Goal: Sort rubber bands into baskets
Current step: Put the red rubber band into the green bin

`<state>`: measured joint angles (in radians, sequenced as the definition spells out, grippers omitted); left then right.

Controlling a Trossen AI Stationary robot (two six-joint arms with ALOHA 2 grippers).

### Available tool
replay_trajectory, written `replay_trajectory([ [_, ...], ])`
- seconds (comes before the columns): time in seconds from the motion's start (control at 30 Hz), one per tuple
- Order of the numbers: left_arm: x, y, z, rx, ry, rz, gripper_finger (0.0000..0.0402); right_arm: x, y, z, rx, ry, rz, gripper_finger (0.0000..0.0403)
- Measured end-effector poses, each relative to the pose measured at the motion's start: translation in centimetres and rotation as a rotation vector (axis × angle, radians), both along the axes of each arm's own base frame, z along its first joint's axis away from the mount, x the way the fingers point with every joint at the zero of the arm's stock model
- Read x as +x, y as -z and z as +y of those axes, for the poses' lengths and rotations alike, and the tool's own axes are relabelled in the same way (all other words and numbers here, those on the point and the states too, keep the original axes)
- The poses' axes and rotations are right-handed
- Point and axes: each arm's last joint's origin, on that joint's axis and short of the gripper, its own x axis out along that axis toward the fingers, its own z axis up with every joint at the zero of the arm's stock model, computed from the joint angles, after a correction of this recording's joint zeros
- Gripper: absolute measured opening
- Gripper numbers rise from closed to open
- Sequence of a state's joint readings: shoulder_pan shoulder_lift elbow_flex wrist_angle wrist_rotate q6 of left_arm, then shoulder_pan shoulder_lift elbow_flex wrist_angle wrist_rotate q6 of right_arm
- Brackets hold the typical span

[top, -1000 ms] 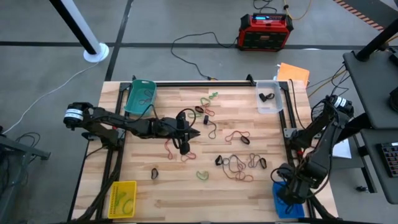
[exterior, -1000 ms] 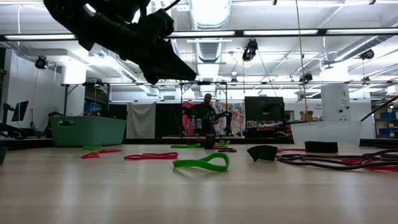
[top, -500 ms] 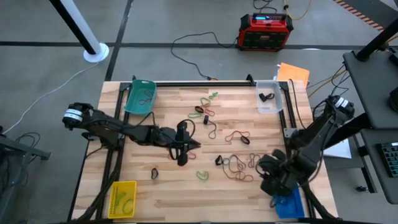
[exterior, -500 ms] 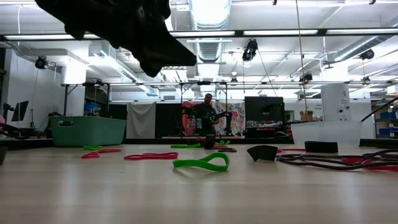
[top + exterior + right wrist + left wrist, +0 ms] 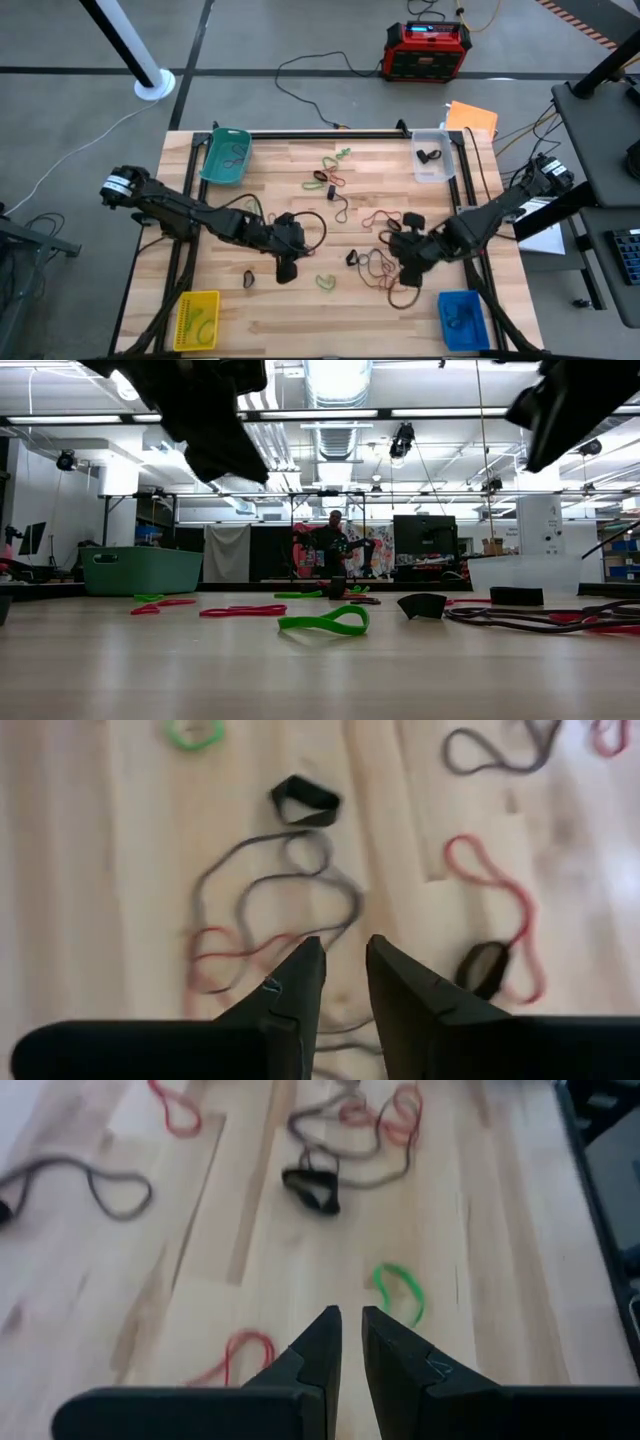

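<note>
Looking straight down, my right hand [image 5: 400, 243] has swung in from the blue basket [image 5: 462, 318] at five o'clock and now hangs over the tangle of rubber bands [image 5: 382, 262] right of centre on the counter [image 5: 300, 310]. My left hand [image 5: 287, 268] has slid from the middle toward six o'clock, beside a black loop [image 5: 248, 279] and a green loop [image 5: 325, 282]. The teal basket [image 5: 225, 155] sits at eleven o'clock, the clear basket [image 5: 432, 156] at one, the yellow basket [image 5: 196, 319] at seven.

From counter level, both arms hang high and dark. The green loop [image 5: 325, 623] lies up front, untouched, with red bands [image 5: 243, 611] behind it.

Past my left wrist, the fingers [image 5: 315, 1355] stand nearly together with nothing between them; a red band [image 5: 240, 1353] lies at eleven o'clock of the tips.

Past my right wrist, the fingers [image 5: 300, 982] show a narrow gap, empty, over grey and red bands [image 5: 262, 915].

I judge the last drop is done and each hand is lining up a fresh pick.
</note>
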<state>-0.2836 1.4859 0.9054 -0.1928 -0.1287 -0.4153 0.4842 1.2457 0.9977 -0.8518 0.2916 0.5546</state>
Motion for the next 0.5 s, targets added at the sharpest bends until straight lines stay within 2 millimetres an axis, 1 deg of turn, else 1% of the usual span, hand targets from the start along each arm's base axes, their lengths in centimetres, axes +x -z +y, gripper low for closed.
replay_trajectory([
  [0.13,-0.4,0.5,-0.4,-0.022,-0.012,0.023,0.0029,0.9,-0.1,-1.7,-0.07,-0.045,-0.004,0.006],
  [0.23,-0.7,0.9,-0.5,-0.048,-0.062,0.039,0.0029,1.8,-0.4,-2.7,-0.149,-0.086,-0.06,0.0054],
  [0.4,-1.1,1.7,-0.6,-0.073,-0.144,0.05,0.0029,3.7,-0.9,-4.1,-0.231,-0.191,-0.224,0.0052],
  [0.5,-1.3,2.0,-0.8,-0.071,-0.167,0.041,0.0029,4.6,-0.9,-5.2,-0.232,-0.279,-0.327,0.0052],
])
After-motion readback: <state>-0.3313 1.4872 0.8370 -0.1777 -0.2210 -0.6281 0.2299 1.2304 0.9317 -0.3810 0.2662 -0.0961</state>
